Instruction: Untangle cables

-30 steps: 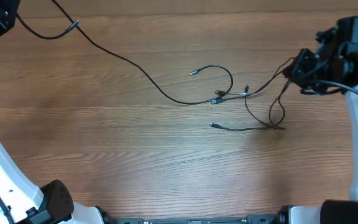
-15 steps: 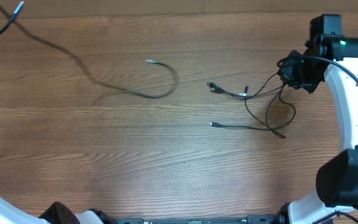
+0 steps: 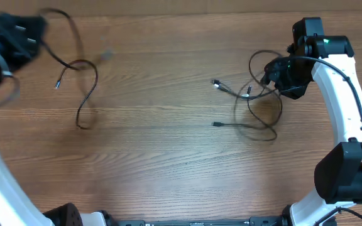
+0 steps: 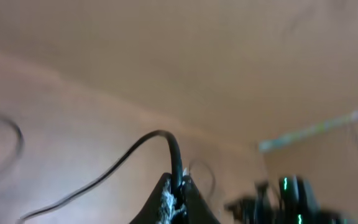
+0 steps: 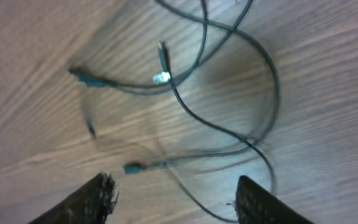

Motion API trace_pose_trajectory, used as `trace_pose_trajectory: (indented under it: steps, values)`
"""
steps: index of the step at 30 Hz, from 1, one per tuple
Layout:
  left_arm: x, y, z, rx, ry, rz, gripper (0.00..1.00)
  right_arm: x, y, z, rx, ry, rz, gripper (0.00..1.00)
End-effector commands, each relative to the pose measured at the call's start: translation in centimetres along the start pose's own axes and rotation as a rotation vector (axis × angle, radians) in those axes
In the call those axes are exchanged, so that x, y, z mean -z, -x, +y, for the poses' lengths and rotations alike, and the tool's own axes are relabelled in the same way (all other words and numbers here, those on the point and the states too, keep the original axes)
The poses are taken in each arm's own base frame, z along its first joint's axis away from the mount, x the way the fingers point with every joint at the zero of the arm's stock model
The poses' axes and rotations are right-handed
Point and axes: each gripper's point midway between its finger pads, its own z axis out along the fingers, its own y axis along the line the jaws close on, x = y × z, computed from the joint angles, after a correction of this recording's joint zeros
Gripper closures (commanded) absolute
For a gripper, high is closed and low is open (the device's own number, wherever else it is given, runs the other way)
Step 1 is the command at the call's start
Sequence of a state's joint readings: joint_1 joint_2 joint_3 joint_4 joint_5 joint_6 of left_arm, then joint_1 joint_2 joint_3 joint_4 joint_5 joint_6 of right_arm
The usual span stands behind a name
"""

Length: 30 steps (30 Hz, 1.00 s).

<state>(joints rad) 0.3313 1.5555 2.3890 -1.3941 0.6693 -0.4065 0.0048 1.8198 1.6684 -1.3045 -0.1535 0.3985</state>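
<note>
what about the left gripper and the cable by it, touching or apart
Touching: the left wrist view shows the left gripper pinching the cable between its fingertips.

Overhead looks straight down on whole table (image 3: 168,163); right wrist close above cables (image 5: 161,78), shared with overhead; left wrist blurred

We read no text, label, brand, number or sign in any view. The desk (image 3: 168,163) and the cables (image 3: 248,91) bear no legible marking, and both wrist views are blurred.
</note>
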Motion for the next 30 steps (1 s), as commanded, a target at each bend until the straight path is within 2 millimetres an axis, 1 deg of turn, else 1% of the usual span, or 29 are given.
trace_pose_trajectory:
  steps: [1,4,6,8,10,13,16,19,20,24,26,28,30]
  values:
    - [-4.1,-3.5,2.1,-0.063,0.145,0.169,0.96,2.4,1.2,0.4,0.031,0.026,-0.05,0.35]
    - [-7.5,-7.6,2.1,-0.095,0.156,0.367,0.96,3.8,1.6,0.6,0.035,0.032,-0.066,0.29]
    - [-9.5,-9.9,2.4,-0.114,0.183,0.472,0.96,4.5,1.6,0.8,0.061,0.037,-0.072,0.25]
    - [-11.0,-11.6,3.4,-0.126,0.246,0.547,0.95,4.9,1.5,0.8,0.086,0.035,-0.07,0.22]
    - [-12.4,-12.2,5.3,-0.137,0.332,0.582,0.96,4.9,1.3,0.7,0.1,0.03,-0.061,0.21]
    - [-13.8,-12.6,8.3,-0.09,0.448,0.612,0.96,4.8,1.2,0.6,0.102,0.028,-0.058,0.2]
    - [-14.6,-13.5,10.6,-0.057,0.515,0.66,0.96,4.8,1.3,0.6,0.102,0.031,-0.062,0.2]
    - [-15.5,-14.6,13.7,-0.025,0.621,0.695,0.96,4.9,1.4,0.7,0.102,0.032,-0.065,0.19]
    - [-15.7,-14.8,14.1,-0.021,0.632,0.697,0.96,4.9,1.4,0.7,0.103,0.032,-0.065,0.19]
    - [-17.2,-16.7,17.0,0.016,0.672,0.735,0.95,4.9,1.4,0.7,0.103,0.032,-0.065,0.18]
    - [-17.7,-17.3,18.0,0.01,0.673,0.746,0.95,4.9,1.4,0.7,0.103,0.031,-0.065,0.18]
    - [-18.4,-18.2,18.7,-0.013,0.655,0.772,0.96,4.9,1.4,0.7,0.103,0.032,-0.066,0.18]
    - [-19.0,-19.1,18.6,-0.026,0.6,0.803,0.96,4.9,1.5,0.7,0.103,0.034,-0.07,0.18]
